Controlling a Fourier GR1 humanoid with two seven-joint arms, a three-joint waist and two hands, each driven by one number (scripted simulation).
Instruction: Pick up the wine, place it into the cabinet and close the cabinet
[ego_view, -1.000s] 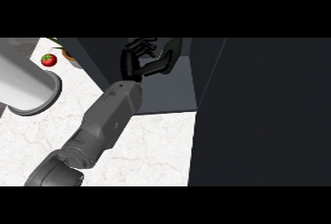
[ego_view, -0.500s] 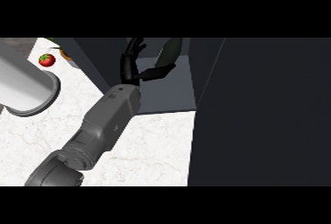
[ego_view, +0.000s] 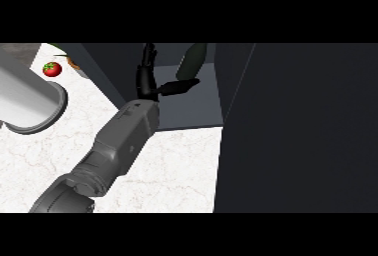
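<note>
Door (ego_view: 295, 130) seen swung open at right, cabinet (ego_view: 188, 112) exposed beside it. Marble counter (ego_view: 170, 170) crossed by grey forearm. Left hand (ego_view: 151, 89) held inside cabinet, fingers straight, thumb spread: open, nothing gripped. Wine (ego_view: 194, 57) stood in cabinet, just beside thumb tip; contact cannot be told. Tomato (ego_view: 51, 69) spotted far left.
</note>
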